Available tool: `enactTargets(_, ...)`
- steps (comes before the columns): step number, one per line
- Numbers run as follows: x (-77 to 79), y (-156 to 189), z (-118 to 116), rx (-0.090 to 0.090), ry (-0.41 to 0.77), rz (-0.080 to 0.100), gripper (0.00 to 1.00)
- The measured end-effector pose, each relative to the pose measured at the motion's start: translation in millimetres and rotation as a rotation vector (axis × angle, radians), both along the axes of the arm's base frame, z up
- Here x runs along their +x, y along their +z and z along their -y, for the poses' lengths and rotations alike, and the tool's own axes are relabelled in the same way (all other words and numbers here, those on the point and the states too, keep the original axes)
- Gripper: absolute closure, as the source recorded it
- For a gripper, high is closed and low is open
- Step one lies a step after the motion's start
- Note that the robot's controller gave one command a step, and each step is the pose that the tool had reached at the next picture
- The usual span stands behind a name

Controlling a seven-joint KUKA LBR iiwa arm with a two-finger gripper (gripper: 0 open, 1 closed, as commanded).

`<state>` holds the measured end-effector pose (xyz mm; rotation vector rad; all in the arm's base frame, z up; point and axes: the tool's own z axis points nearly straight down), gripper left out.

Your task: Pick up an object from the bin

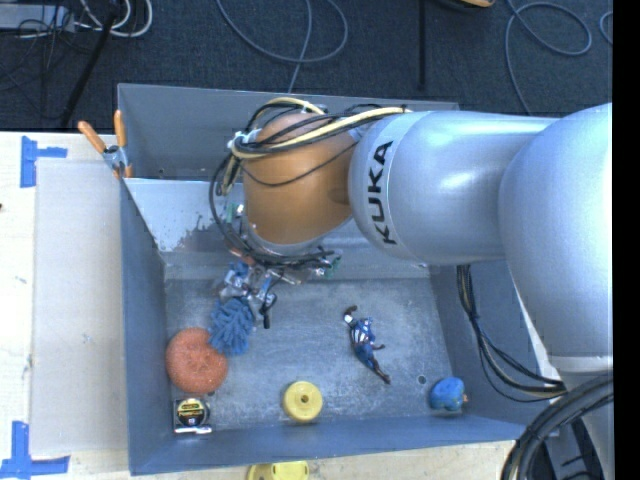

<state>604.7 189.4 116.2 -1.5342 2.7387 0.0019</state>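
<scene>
So here's what we're looking at. The gripper (250, 286) is down inside the bin (143, 348), towards the far-left corner, pointing pretty much straight at the floor. Above it is the smooth, rounded orange cover (295, 193) with a loop of cables (285, 120) over the top. From there the fat glossy silver arm (470, 188) runs off past the bin's right edge.

The gripper's tip is a dark tangle of small metal parts, and we honestly can't tell if the jaws are open or closed. Right under it lies a shaggy blue tuft (232, 328), mop-like and soft. The tip looks like it's touching the tuft's top end, though we wouldn't swear to it.

The rest of the bin:
- Near the left wall, just beside the tuft, is a round, rough orange scrubber pad (196, 360).
- In the near-left corner is a small yellow-and-black tape measure (191, 413).
- By the middle of the near edge is a yellow plastic disc (302, 399) with a hole in it.
- Mid-floor there's a little blue figurine (366, 345) lying flat.
- In the near-right corner is a blue ball (447, 395).
</scene>
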Motion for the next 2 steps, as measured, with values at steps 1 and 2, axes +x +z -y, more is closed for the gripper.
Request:
enactTargets(1,-0.1,7.9,-0.2,0.000,-0.001,0.000,1.00)
enactTargets(2,0.3,13.3,-0.4,0.000,-0.002,0.001,1.00)
